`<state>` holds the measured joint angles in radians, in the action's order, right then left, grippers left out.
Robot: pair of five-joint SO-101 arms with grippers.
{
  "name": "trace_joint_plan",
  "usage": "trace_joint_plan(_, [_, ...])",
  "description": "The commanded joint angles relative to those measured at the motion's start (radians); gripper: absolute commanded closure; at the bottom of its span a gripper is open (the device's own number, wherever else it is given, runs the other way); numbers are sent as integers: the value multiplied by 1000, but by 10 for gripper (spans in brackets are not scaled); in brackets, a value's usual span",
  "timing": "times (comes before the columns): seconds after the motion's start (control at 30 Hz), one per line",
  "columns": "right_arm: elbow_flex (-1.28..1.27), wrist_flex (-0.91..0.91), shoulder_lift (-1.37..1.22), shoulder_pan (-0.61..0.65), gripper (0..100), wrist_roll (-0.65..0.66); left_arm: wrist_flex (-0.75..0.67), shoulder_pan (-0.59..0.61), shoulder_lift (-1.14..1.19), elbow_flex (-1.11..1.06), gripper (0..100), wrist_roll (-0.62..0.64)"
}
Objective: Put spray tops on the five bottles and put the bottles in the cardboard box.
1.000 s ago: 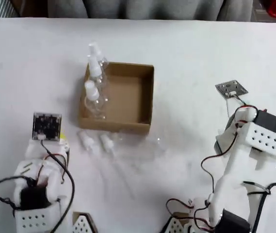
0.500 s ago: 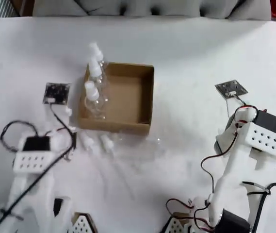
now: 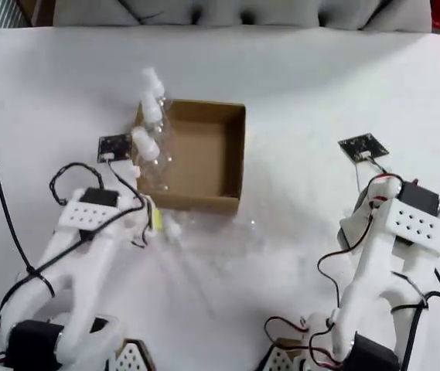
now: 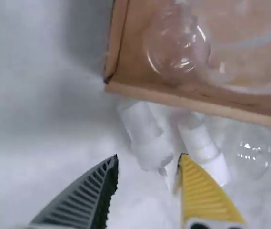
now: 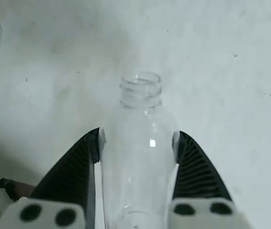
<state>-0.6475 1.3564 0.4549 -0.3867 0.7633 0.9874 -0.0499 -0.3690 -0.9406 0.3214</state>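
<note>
Left gripper [image 4: 147, 163]: is brought forward to box [image 4: 173, 98] corner; jaws are held spread near two tops [image 4: 145, 140].
Right gripper [image 5: 137, 136]: uncapped bottle [image 5: 140, 90] is pinched; its base is cut off.

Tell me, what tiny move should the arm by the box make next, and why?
Probably ease the left gripper down and close it on the spray top lying loose between its open jaws. The right gripper is holding a bottle whose neck is bare, so a top seems to be what is needed next.
</note>
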Motion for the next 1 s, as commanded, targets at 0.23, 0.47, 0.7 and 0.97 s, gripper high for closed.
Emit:
trace_joint_plan(0.23, [-15,-51,30,33,964,0,-127,31,13,-9,789,120])
trace_joint_plan(0.47, [-12,-51,30,35,964,0,-270,51,13,-107,789,143])
trace_joint_plan(0.7, [-12,-47,30,33,964,2,-275,50,15,-114,859,141])
trace_joint_plan(0.97, [9,-16,33,44,964,2,-230,50,163,-28,871,140])
